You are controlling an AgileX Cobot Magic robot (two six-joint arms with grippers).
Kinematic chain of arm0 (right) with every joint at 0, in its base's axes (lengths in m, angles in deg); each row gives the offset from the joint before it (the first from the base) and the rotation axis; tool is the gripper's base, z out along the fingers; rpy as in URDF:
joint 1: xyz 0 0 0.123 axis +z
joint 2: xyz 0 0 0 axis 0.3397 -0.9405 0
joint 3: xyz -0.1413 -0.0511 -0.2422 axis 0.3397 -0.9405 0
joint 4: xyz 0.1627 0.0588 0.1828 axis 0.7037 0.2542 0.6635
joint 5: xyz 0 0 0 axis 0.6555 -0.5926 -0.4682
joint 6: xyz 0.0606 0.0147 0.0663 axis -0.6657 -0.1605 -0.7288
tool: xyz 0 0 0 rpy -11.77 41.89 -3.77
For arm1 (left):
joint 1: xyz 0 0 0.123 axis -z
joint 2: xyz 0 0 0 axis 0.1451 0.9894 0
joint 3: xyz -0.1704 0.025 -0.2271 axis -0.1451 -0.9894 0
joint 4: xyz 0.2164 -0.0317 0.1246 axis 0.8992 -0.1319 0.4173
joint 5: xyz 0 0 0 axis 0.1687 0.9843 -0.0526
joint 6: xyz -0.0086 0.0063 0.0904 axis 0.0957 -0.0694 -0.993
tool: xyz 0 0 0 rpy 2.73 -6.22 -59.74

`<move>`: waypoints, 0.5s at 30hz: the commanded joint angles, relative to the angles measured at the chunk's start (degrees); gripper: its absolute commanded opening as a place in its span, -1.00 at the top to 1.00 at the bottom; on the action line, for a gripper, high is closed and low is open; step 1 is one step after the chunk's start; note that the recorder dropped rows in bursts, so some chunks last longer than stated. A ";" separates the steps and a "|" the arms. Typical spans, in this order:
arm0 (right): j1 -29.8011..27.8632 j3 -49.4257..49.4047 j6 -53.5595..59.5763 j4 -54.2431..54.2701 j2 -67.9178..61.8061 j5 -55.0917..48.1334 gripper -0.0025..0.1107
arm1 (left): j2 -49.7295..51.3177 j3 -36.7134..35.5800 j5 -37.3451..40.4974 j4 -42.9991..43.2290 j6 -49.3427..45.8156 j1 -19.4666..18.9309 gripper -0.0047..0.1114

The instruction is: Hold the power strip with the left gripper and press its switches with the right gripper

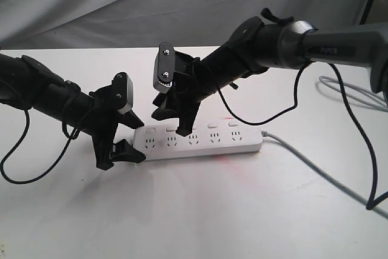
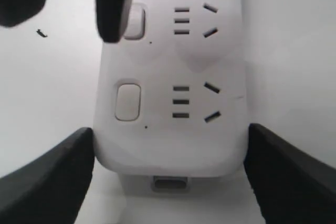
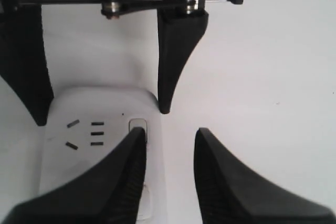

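Left arm (image 1: 42,92) is showing all matte black, chunky segmented housings, with a thin black cable (image 1: 12,171) hanging loose off it. Left tool (image 1: 140,139) is carrying a small white-grey block (image 1: 124,98), two black wedge fingers (image 2: 47,182) and a dark rail with silver screws (image 3: 113,9). Right arm (image 1: 348,43) is showing a shiny grey tube with dark lettering (image 1: 330,48) and black joint housings, long black cable (image 1: 351,119) trailing. Right tool (image 1: 171,123) is wearing a grey-white block (image 1: 163,65) with small screw heads; its curved fingers (image 3: 226,182) are showing smooth black faces.
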 commanded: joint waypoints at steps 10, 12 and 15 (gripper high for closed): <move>-1.60 -0.38 -1.37 -2.33 -0.49 -0.99 0.42 | 0.07 0.03 -0.97 1.79 -0.49 0.16 -0.23; -1.60 -0.38 -1.37 -2.60 -0.92 -1.08 0.42 | 0.07 0.03 -0.97 1.79 -0.49 0.16 -0.23; -1.60 -0.38 -1.37 -2.76 -1.32 -1.08 0.42 | 0.07 0.03 -0.97 1.79 -0.49 0.16 -0.23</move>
